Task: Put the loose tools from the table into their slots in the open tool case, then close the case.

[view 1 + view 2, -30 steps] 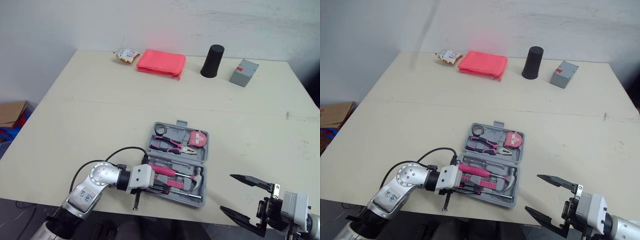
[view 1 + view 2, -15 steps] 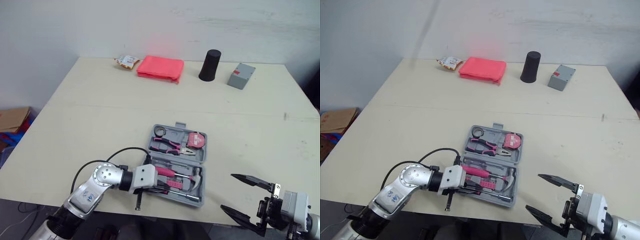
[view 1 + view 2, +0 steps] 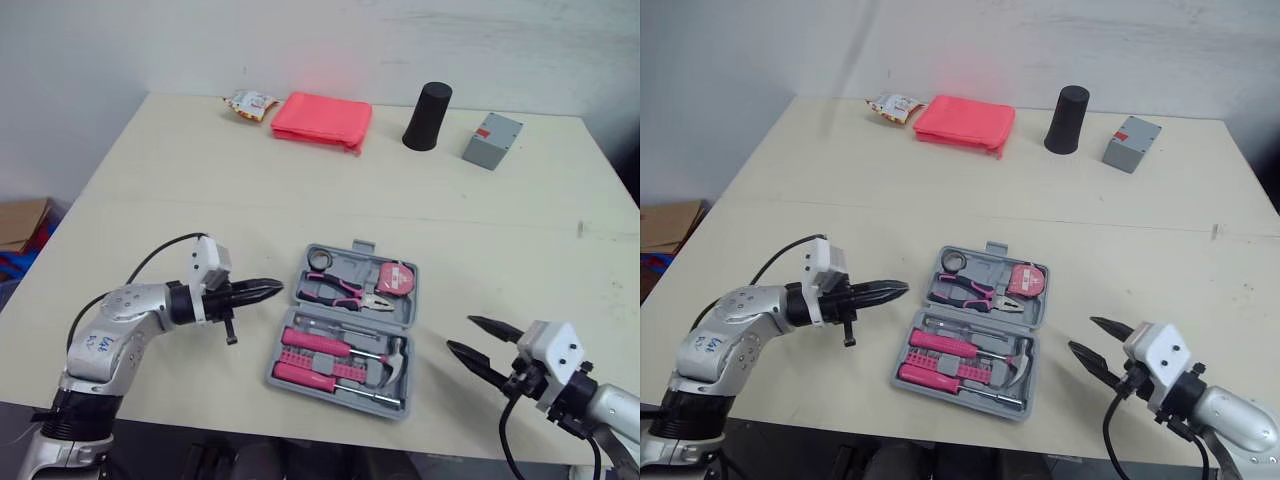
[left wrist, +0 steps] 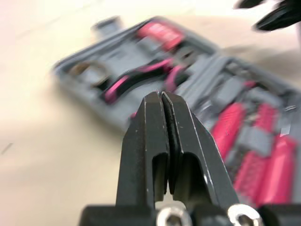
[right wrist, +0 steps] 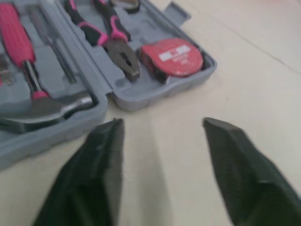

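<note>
Table (image 3: 200, 200) is lying open all round the tool case (image 3: 350, 262). Snack packet (image 3: 250, 103), pink pouch (image 3: 322, 120), black cup (image 3: 428, 117) and grey box (image 3: 493, 140) are sitting along the far edge, well apart from it.

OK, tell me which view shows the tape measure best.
The right wrist view: the tape measure is close, label visible, seated in the tool case beside the pliers. Both eye views show it small, from above; the left wrist view shows it far beyond the left gripper.
</note>
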You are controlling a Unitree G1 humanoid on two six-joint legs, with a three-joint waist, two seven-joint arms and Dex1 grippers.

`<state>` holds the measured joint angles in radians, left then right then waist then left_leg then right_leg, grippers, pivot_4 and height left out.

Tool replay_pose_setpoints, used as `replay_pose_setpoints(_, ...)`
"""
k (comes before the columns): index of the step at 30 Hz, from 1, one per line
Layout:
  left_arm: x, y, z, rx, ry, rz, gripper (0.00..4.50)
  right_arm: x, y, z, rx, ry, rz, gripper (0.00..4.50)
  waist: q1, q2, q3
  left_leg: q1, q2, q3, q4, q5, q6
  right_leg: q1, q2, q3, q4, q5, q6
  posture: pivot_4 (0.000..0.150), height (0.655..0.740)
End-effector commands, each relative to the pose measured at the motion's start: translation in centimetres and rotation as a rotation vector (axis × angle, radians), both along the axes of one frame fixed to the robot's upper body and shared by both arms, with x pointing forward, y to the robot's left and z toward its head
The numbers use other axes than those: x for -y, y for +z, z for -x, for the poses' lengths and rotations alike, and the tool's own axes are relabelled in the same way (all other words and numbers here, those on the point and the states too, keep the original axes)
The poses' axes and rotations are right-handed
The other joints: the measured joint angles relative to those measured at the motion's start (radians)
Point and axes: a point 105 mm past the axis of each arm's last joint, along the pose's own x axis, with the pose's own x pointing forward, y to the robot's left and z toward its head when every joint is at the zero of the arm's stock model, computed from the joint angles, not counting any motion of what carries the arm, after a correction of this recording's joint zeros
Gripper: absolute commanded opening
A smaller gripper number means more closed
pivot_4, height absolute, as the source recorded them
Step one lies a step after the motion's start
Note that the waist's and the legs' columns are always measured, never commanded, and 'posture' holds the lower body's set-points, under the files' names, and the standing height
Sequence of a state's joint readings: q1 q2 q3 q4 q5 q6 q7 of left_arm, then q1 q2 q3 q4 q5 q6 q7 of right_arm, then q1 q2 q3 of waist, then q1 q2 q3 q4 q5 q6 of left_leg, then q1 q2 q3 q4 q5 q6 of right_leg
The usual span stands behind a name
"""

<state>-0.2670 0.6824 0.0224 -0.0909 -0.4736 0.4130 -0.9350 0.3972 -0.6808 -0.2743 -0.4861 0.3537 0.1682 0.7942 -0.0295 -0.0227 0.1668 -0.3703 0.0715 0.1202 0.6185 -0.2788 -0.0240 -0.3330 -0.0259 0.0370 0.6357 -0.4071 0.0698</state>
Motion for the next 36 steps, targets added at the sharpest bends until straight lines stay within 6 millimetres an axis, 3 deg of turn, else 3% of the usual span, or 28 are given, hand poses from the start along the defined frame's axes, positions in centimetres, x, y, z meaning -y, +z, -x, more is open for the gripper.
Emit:
replay_pose_setpoints(1, -0.6, -1.9, -1.1, -0.009, 0.046, -0.098, 0.0, -0.9, -1.7, -0.7, -0.062, 0.046, 0.051, 0.77, 0.0, -0.002, 0.001, 0.0, 0.0, 0.0, 0.001, 0.0, 0.0, 0.0, 0.0, 0.0, 0.0, 0.0, 0.0, 0.15, 0.74)
replay_pose_setpoints(2, -0.4, -2.4, -1.0, -0.02, 0.035, -0.107, 0.0, -1.1, -1.9, -1.1, -0.064, 0.051, 0.056, 0.23, 0.0, -0.002, 0.002, -0.001, 0.0, 0.001, 0.001, 0.0, 0.001, -0.001, -0.001, 0.0, 0.0, 0.0, 0.001, 0.15, 0.74)
replay_pose_setpoints(3, -0.1, -2.8, -1.0, -0.025, 0.022, -0.119, 0.0, -1.4, -2.0, -1.5, -0.065, 0.058, 0.05, 0.1, 0.0, -0.003, 0.002, -0.001, 0.0, 0.001, 0.002, 0.0, 0.001, -0.001, -0.001, 0.001, 0.001, 0.001, 0.001, 0.15, 0.74)
replay_pose_setpoints(10, 2.0, -4.3, -0.9, -0.018, -0.03, -0.123, 0.0, -3.6, -2.8, -2.5, -0.125, 0.155, 0.039, 0.1, 0.002, -0.003, 0.002, -0.006, 0.001, 0.002, 0.008, 0.0, 0.001, -0.008, 0.0, 0.001, 0.009, 0.001, 0.001, 0.15, 0.74)
replay_pose_setpoints(16, 4.1, -4.1, -0.9, -0.016, -0.068, -0.083, 0.0, -5.6, -1.9, -3.9, -0.115, 0.187, 0.004, 0.1, -0.005, -0.004, 0.003, -0.005, 0.001, 0.003, 0.011, 0.0, 0.002, -0.007, -0.001, 0.002, 0.014, 0.002, 0.003, 0.15, 0.74)
replay_pose_setpoints(27, 5.1, -5.0, -3.8, -0.032, 0.019, -0.093, 0.0, -3.2, -0.5, -8.5, -0.056, 0.125, 0.102, 0.1, 0.003, -0.005, 0.004, -0.003, -0.003, 0.003, 0.012, 0.003, 0.011, -0.007, -0.004, 0.002, 0.018, 0.007, 0.003, 0.15, 0.74)
replay_pose_setpoints(36, 4.3, -5.6, -5.4, -0.024, 0.078, -0.099, 0.0, -2.4, -0.6, -9.1, -0.067, 0.094, 0.121, 0.1, 0.001, -0.005, 0.004, -0.003, -0.003, 0.002, 0.012, 0.006, 0.008, -0.007, -0.004, 0.001, 0.019, 0.008, 0.003, 0.15, 0.74)
